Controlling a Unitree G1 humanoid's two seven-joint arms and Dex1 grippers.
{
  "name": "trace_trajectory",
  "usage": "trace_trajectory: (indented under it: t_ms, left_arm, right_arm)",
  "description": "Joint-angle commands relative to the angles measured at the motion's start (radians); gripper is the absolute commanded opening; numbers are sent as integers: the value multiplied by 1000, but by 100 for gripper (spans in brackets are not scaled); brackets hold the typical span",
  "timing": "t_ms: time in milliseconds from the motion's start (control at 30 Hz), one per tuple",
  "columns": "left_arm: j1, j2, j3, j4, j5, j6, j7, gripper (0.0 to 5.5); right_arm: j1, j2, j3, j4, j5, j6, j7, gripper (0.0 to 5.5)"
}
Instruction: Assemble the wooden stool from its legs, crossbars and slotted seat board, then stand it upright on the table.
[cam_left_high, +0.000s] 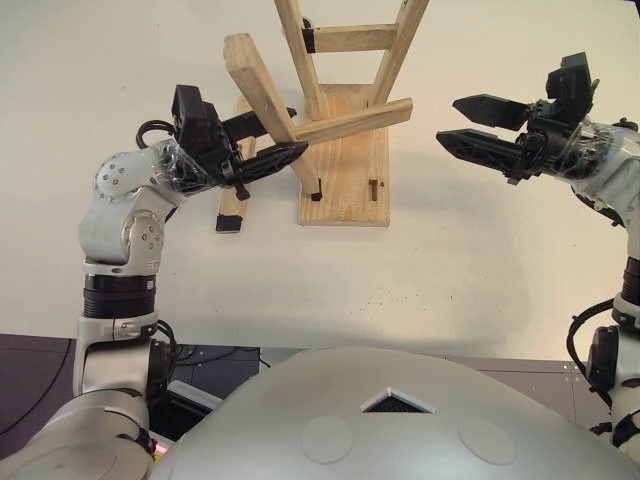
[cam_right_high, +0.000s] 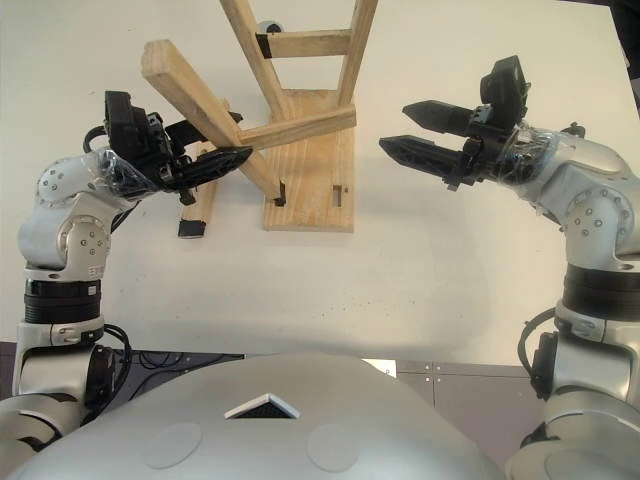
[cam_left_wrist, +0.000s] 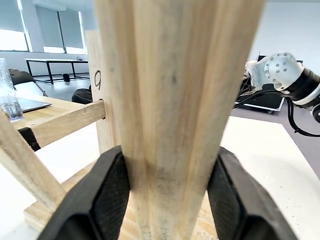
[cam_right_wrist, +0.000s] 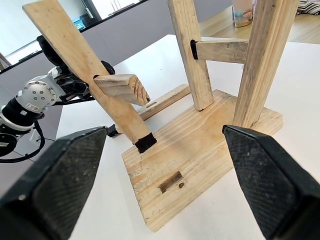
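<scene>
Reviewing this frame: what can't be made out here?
- Tops of the two upright legs: cut off by the top edge of the eye views.
- Middle of the loose piece beside the seat board: hidden behind the left gripper.
- Seat board's slots, left wrist view: blocked by the held leg.

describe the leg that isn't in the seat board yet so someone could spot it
Find the seat board lying flat mid-table. Just off its left edge, below the left gripper clamping the tilted leg, is the loose leg. Its neighbours rise from the board; it alone lies flat, black-tipped end nearest the robot.
</scene>
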Motion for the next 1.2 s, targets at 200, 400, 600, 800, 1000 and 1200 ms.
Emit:
trace_trajectory:
  t_ms: [200, 400, 600, 800, 1000, 1200]
  left_arm:
    - [5, 103, -137, 101, 172, -52, -87, 206]
    - [-52, 176, -222, 140, 200, -24, -159, 204]
    - [-115, 221, -239, 148, 186, 30, -179, 202]
    - [-175, 218, -256, 80, 184, 128, -132, 201]
    - [-223, 264, -321, 31, 255, 215, -101, 201]
    - [-220, 285, -436, -10, 348, 311, -26, 201]
  right_arm:
    - [-10, 25, 14, 17, -43, -24, 1, 422]
    - [4, 41, 20, 15, -65, -46, -14, 422]
    - [26, 60, 16, 6, -87, -64, -30, 422]
    - [31, 68, 27, 11, -103, -86, -43, 422]
    - [39, 81, 29, 6, -120, -91, -49, 422]
    - [49, 88, 33, 18, -140, -99, -54, 422]
